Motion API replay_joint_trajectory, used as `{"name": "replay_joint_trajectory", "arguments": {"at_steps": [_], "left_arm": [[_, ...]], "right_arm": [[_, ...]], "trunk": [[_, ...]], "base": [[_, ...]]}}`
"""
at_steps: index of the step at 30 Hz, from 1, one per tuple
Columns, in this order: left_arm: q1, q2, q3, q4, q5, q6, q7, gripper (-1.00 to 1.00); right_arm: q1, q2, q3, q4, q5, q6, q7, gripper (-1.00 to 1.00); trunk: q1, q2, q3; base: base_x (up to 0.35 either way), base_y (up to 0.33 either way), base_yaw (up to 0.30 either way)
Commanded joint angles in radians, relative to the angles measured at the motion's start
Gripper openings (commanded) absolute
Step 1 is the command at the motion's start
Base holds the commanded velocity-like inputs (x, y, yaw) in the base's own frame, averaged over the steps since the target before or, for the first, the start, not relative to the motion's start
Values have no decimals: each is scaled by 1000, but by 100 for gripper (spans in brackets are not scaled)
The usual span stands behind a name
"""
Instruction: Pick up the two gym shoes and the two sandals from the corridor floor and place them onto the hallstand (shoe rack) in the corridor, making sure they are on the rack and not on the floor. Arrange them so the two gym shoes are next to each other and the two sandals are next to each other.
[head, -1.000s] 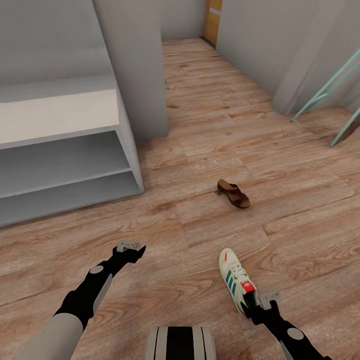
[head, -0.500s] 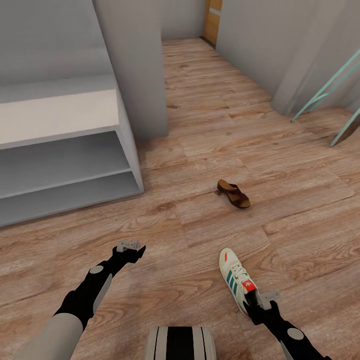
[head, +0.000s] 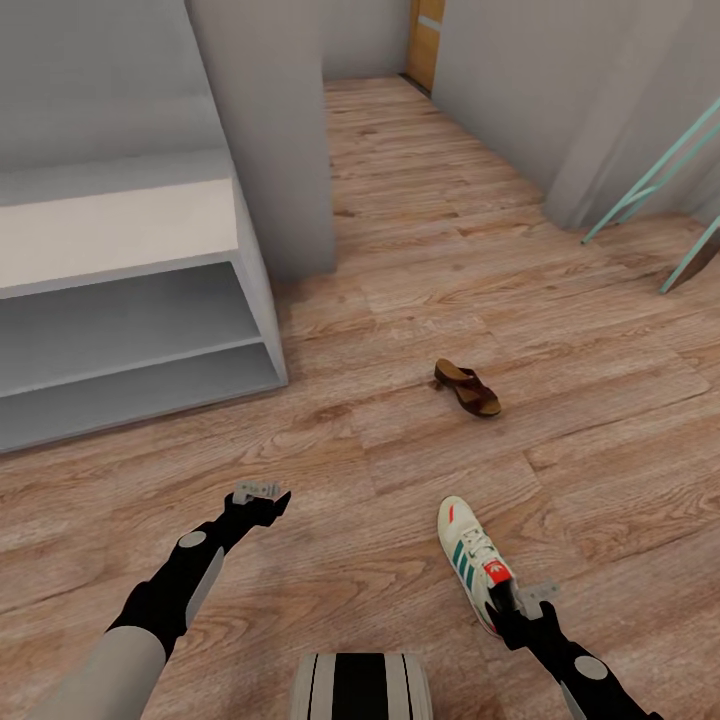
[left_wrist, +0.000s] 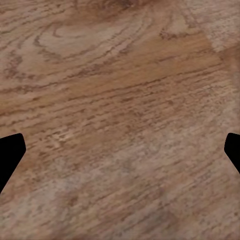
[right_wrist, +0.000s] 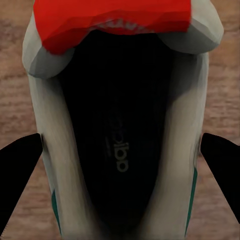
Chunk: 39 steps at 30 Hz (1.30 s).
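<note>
White leather and a red tongue patch sit squarely between the right gripper (right_wrist: 120, 165)'s spread jaws: the gym shoe (head: 476, 562) lies on the corridor floor (head: 420, 250), its heel end under the wrist, one dark finger (right_wrist: 17, 175) outside each flank, contact hard to judge. Its long axis runs away from the robot, toe forward and slightly left. The left gripper (left_wrist: 120, 155) hangs released over bare planks. The sandal (head: 467, 387) lies farther ahead, the hallstand (head: 130, 300) left.
</note>
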Motion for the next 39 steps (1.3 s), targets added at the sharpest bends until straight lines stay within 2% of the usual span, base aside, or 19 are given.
{"name": "replay_joint_trajectory", "arguments": {"at_steps": [1, 3, 6, 23, 28, 33, 34, 38, 39], "left_arm": [[0, 1, -1, -1, 3, 3, -2, 100], [0, 2, -1, -1, 3, 3, -2, 100], [1, 10, -1, 14, 2, 1, -3, 100], [7, 12, 3, 79, 4, -11, -1, 100], [39, 16, 10, 89, 6, -14, 6, 100], [44, 20, 12, 102, 7, -16, 7, 100], [84, 29, 21, 107, 7, -20, 9, 100], [107, 43, 43, 110, 7, -43, 11, 100], [131, 48, 52, 111, 5, -69, 12, 100]], "right_arm": [[0, 0, 0, 1, 9, -4, 2, -100], [0, 0, 0, 1, 9, -4, 3, -100], [0, -4, -1, 0, 9, -4, 4, -100], [0, -4, 1, -1, 8, -5, 5, -100], [0, -4, 1, -1, 8, -7, 4, -100], [1, -4, 1, 0, 9, -7, 3, -100], [2, -10, 3, 11, 10, -8, 4, -100], [2, -12, 2, 27, 9, -9, 3, -100], [3, -12, 2, 30, 9, -10, 2, -100]], "trunk": [[0, 0, -1], [0, 0, -1], [-1, 1, 11], [-9, 4, 77], [-11, 6, 96], [-14, 7, 115], [-14, 7, 120], [-16, 8, 139], [-16, 8, 145]], "base": [[0, 0, 0], [0, 0, 0], [0, 0, 0], [0, 0, 0], [0, 0, 0], [0, 0, 0], [0, 0, -41], [0, 0, -120], [0, 0, -157]]}}
